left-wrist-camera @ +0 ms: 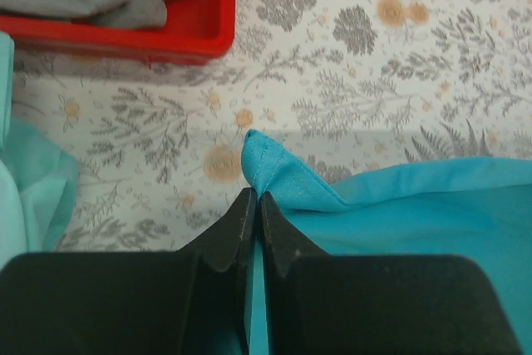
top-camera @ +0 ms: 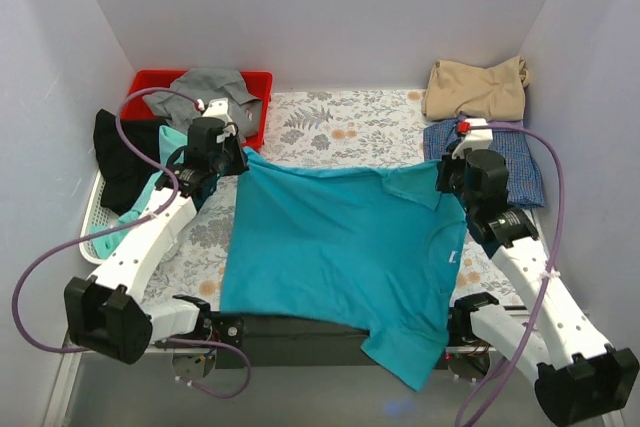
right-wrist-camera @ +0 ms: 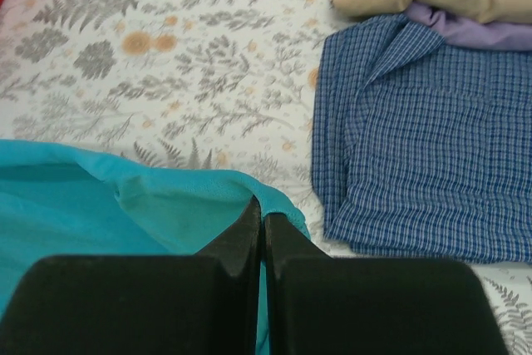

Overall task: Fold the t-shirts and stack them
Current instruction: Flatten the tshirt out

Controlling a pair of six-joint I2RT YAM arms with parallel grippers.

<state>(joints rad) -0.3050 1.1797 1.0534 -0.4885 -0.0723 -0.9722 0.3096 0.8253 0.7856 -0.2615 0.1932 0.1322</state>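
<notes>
The teal-blue t-shirt hangs stretched between both grippers over the flowered table, its lower part draped over the front edge. My left gripper is shut on its left corner. My right gripper is shut on its right edge. A folded blue-purple checked shirt lies at the right, also in the right wrist view, with a tan shirt behind it. A black shirt and a pale mint-green shirt lie at the left.
A red bin with grey cloth stands at the back left, also in the left wrist view. A white basket sits at the left edge. White walls enclose the table on three sides.
</notes>
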